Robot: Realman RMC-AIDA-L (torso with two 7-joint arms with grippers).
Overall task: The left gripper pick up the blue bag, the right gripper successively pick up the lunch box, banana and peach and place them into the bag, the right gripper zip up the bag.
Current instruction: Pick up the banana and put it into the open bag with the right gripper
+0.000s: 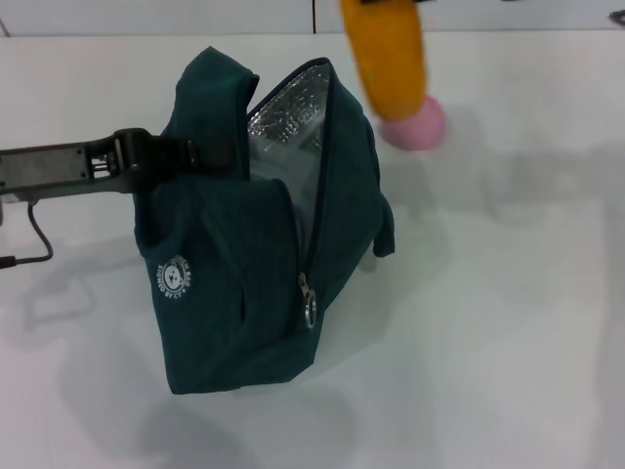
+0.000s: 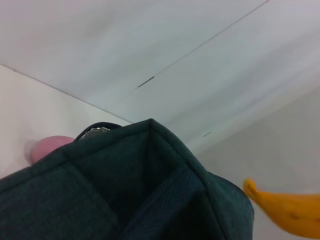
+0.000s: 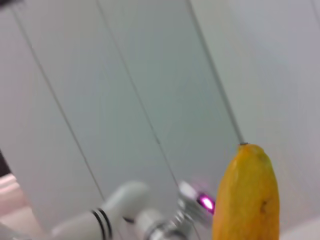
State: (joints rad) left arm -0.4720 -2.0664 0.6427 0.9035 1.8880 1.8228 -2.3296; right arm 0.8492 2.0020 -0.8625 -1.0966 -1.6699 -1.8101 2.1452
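Note:
The blue bag (image 1: pixel 264 254) stands on the white table with its zip open and the silver lining (image 1: pixel 283 117) showing. My left gripper (image 1: pixel 200 154) comes in from the left and is shut on one of the bag's handles. The banana (image 1: pixel 391 54) hangs upright in the air just behind and to the right of the bag's mouth, held by my right gripper (image 1: pixel 389 2) at the top edge of the head view. The peach (image 1: pixel 418 123) sits on the table behind the banana. The lunch box is inside the bag. The left wrist view shows the bag (image 2: pixel 125 190), peach (image 2: pixel 47 147) and banana (image 2: pixel 295 210).
A thin dark cable (image 1: pixel 39 239) hangs from my left arm. The zip pull ring (image 1: pixel 309 315) hangs on the near end of the bag. White table (image 1: pixel 508 322) spreads out to the right and front.

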